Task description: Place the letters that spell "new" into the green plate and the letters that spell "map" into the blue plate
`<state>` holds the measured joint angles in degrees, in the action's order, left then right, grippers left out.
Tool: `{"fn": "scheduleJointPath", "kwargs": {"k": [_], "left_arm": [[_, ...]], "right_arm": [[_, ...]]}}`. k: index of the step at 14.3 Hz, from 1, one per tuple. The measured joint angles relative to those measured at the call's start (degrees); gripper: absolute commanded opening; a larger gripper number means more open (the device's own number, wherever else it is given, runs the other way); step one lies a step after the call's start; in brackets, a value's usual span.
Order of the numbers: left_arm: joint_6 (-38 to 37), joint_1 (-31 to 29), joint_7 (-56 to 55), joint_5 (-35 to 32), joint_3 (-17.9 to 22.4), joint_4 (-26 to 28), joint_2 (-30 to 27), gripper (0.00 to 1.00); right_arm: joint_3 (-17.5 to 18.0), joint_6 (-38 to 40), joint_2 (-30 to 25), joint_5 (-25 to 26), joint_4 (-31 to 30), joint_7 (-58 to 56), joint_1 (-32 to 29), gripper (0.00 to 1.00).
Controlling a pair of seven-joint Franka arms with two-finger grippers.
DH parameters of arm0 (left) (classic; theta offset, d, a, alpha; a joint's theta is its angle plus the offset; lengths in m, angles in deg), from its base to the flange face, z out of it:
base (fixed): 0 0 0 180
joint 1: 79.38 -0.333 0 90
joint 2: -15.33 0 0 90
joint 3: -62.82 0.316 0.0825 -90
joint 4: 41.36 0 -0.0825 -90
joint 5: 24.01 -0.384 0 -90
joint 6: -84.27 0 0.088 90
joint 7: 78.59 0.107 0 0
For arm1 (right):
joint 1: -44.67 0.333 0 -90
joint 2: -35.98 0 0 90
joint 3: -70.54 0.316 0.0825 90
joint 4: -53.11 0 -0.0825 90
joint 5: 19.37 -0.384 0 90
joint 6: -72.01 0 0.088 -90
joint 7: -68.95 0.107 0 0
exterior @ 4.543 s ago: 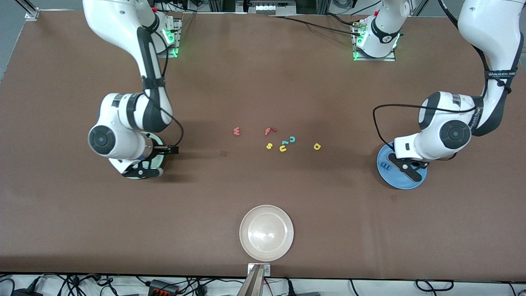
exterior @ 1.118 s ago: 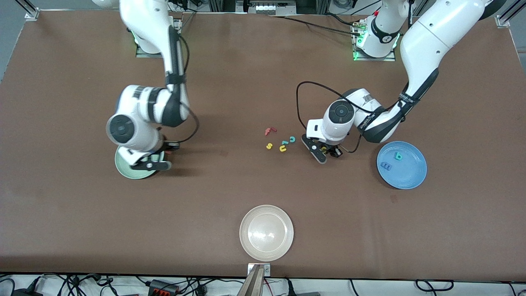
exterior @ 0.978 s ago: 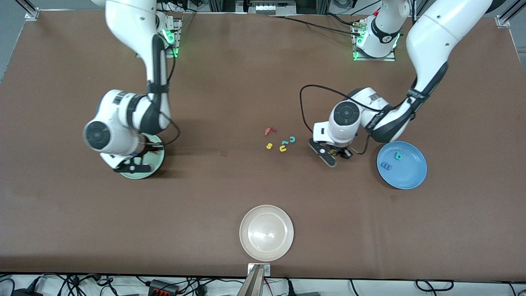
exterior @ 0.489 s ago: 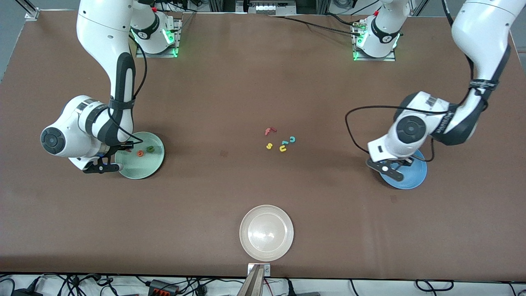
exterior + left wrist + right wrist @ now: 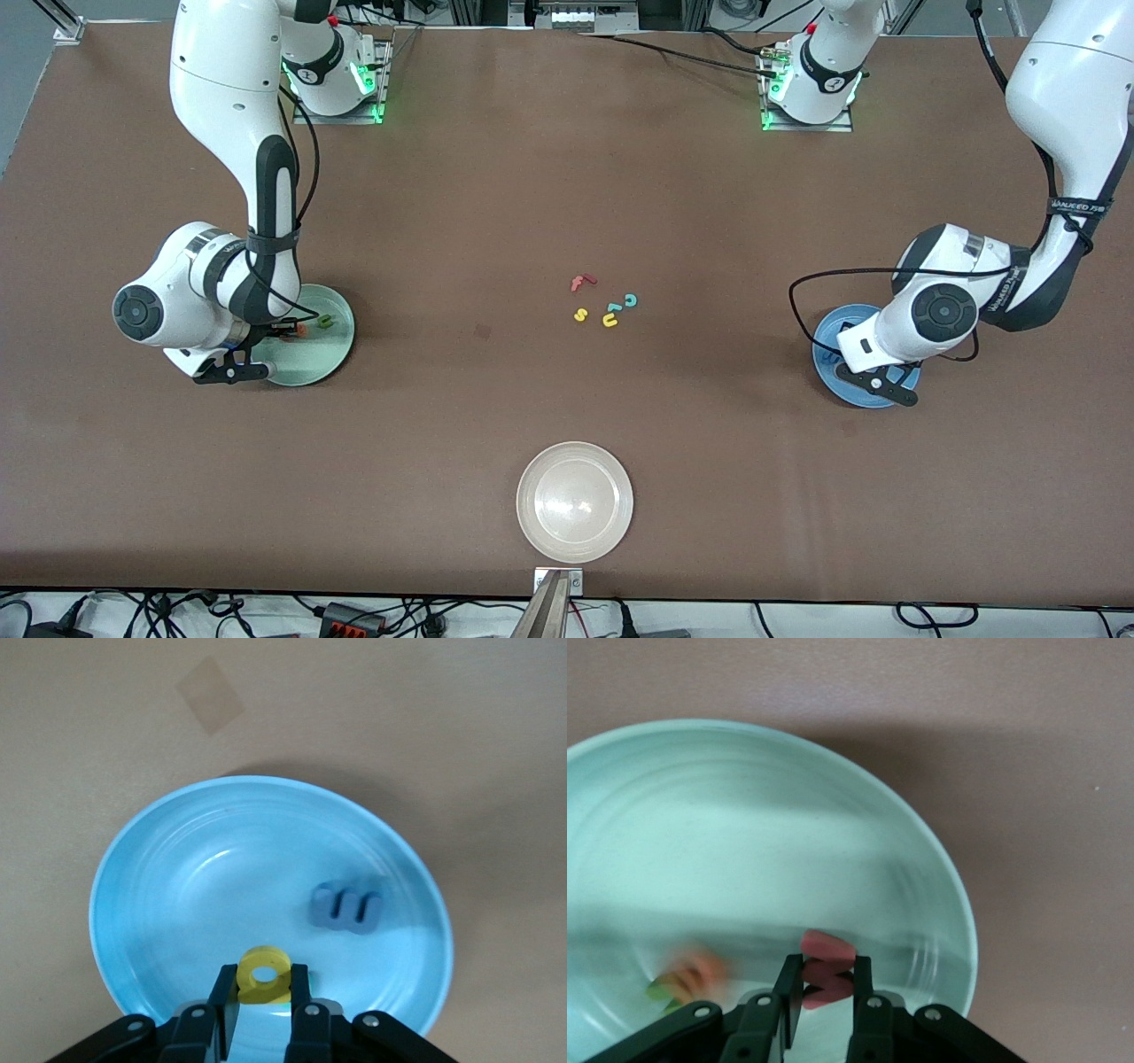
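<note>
Front view: brown table (image 5: 549, 177) bearing cream-white plate (image 5: 575, 501), cables at edges

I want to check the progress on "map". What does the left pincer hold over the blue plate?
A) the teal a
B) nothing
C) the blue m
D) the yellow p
D: in the left wrist view the left pincer is shut on the yellow p above the blue plate, while the m already lies in the plate.
</note>
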<state>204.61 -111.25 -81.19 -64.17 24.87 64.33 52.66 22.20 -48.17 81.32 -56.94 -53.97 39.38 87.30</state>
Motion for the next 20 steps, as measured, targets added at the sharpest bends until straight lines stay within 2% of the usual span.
{"fn": "scheduleJointPath", "kwargs": {"k": [1,2,3,6,8,10,13,15,18,19,20], "left_arm": [[0.0,-0.1,0.0,0.0,0.1,-0.3,0.3,1.0],[0.0,-0.1,0.0,0.0,0.0,-0.6,0.3,1.0],[0.0,-0.1,-0.1,0.0,-0.1,-1.0,0.3,1.0],[-4.2,-0.2,-0.2,0.5,-2.1,-4.7,-0.1,1.0],[-12.0,0.0,-0.5,3.4,-5.0,-10.0,-0.4,1.0],[-20.2,0.3,-0.6,7.3,-6.9,-16.3,-1.0,1.0],[-32.5,0.5,-0.8,13.2,-9.1,-26.8,-1.9,1.0],[-36.8,0.6,-0.8,15.3,-9.7,-32.5,-2.4,1.0],[-37.8,1.5,-0.9,18.5,-7.8,-35.9,-5.7,1.0],[-37.9,3.3,-0.9,20.9,-4.8,-36.2,-7.8,1.0],[-37.9,6.2,-0.9,24.4,0.1,-36.2,-10.4,1.0]], "right_arm": [[0.2,0.0,0.0,0.0,0.0,-0.1,-0.3,0.25],[0.2,0.0,0.0,0.0,0.0,-0.1,-0.4,0.73],[0.3,0.0,0.0,0.0,0.0,-0.1,-0.4,1.0],[0.3,0.0,0.0,0.0,0.4,-0.1,-0.4,1.0],[-0.1,0.0,-0.1,0.0,1.3,0.0,-0.4,1.0],[-2.1,1.2,-0.3,0.0,2.8,0.1,-0.2,1.0],[-6.4,9.0,-1.7,-0.1,7.4,2.2,-0.1,1.0],[-9.8,16.9,-2.5,-0.1,12.0,5.3,0.6,1.0],[-12.9,24.5,-3.3,-0.1,17.6,9.6,2.3,1.0],[-13.1,25.0,-3.3,-0.1,18.4,10.3,2.8,1.0],[-13.1,25.1,-3.2,-0.1,18.7,10.8,3.1,1.0]]}}
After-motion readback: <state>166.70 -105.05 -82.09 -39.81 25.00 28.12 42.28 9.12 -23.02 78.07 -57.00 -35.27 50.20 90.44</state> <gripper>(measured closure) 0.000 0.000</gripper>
